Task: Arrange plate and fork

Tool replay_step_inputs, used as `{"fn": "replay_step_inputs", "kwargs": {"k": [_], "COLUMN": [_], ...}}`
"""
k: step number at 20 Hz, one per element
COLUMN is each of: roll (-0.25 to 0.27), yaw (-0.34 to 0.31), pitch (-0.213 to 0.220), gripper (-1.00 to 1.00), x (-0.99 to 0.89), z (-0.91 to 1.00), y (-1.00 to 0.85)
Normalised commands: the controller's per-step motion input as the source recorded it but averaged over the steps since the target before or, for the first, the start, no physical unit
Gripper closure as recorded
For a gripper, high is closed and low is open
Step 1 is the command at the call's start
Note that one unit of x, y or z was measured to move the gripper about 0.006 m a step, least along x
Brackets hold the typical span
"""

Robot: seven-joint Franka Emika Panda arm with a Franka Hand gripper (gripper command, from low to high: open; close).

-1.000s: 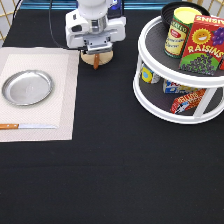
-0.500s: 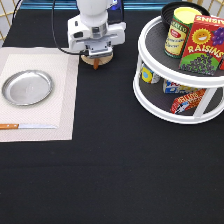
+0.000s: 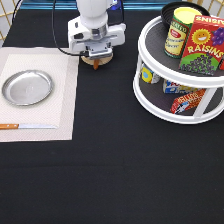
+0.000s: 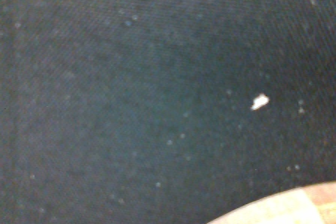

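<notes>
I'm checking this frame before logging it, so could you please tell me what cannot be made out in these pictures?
- Fork: seen in neither view.
- Wooden disc: exterior view, mostly covered by the gripper above it; wrist view shows only an edge.
- Knife: exterior view, handle end cut off at the left edge.
- Lower shelf items: exterior view, shaded by the rack, labels unreadable.
</notes>
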Motion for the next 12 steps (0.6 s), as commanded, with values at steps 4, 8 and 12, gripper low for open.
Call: {"fn": "replay_step_inputs", "kwargs": {"k": [4, 8, 12], "roll": [-0.119, -0.128, -0.125], "yaw": [-0.028, -0.027, -0.005], "pitch": [0.000, 0.000, -0.001], "gripper": [1.00, 1.00, 1.00], "x": [-0.09, -0.07, -0.13], "z": [-0.10, -0.09, -0.05], "y": [0.00, 0.00, 0.04]}}
